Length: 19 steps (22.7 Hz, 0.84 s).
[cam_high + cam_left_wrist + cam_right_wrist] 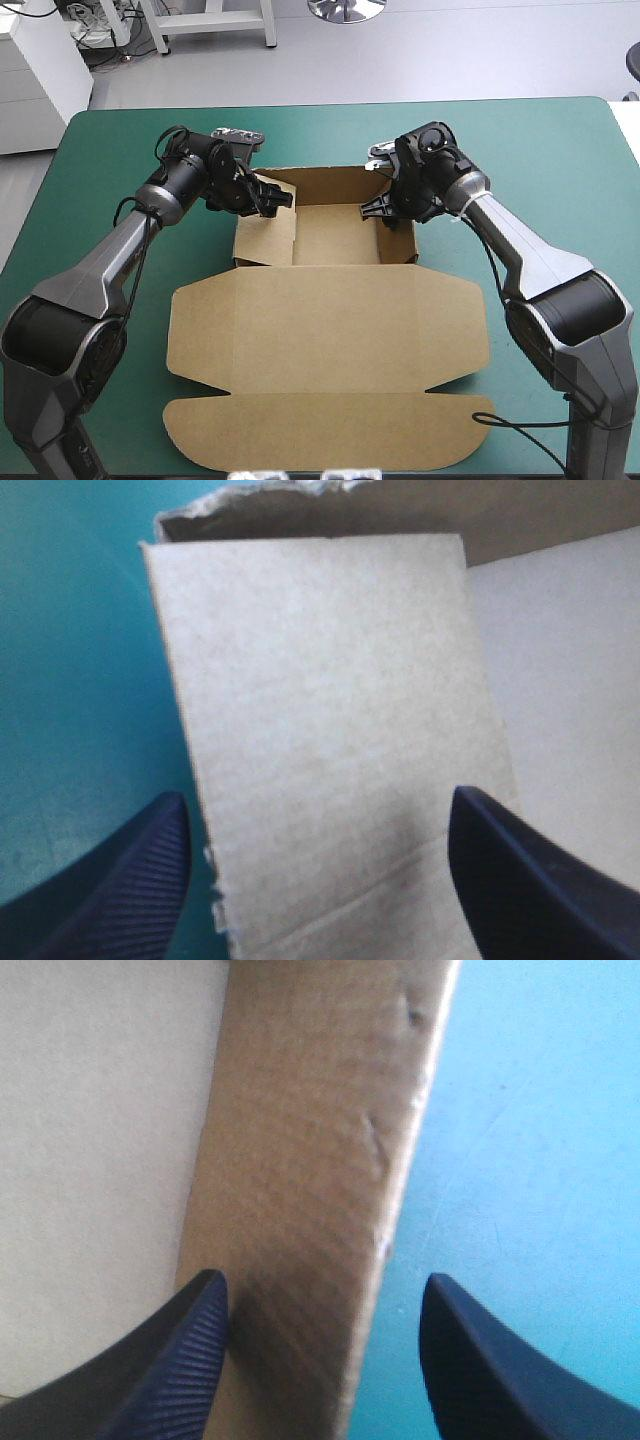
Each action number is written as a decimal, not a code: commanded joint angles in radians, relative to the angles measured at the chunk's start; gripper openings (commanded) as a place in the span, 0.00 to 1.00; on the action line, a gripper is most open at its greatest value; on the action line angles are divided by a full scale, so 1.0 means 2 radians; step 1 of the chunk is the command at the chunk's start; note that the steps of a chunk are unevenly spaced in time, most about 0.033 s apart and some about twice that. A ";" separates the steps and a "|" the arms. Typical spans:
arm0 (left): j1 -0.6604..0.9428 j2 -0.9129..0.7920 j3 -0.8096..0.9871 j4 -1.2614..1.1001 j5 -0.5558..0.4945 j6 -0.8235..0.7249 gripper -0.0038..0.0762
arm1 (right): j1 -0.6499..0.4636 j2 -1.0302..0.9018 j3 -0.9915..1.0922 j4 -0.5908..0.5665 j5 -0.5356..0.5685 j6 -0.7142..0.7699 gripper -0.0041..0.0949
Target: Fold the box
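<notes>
The brown box lies in the middle of the teal-green desk, its tray part far and its lid spread flat toward the near edge. The left pincer is held apart astride the left side flap, which leans inward over the tray floor. The right pincer is likewise apart, one black finger on either side of the upright right wall.

The step in hand is judged to be the tucking of the side walls. Each panel would best be gripped close to its fold line, turned inward along the crease and pressed down to the floor. Both sides should be worked evenly, so that the tray is not skewed or slid.

The long axis runs left to right. The tray opens upward, and the rounded lid tab points at the near edge.
</notes>
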 commanded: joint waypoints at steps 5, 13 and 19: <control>-0.003 -0.039 -0.018 0.004 -0.050 -0.005 0.69 | -0.025 -0.034 -0.076 0.040 -0.019 -0.014 0.57; -0.003 -0.163 -0.018 0.080 -0.083 -0.005 0.59 | -0.025 -0.039 -0.266 0.039 0.023 -0.040 0.57; -0.003 -0.305 -0.018 0.178 0.028 -0.002 0.03 | -0.025 -0.037 -0.276 0.049 0.023 0.004 0.54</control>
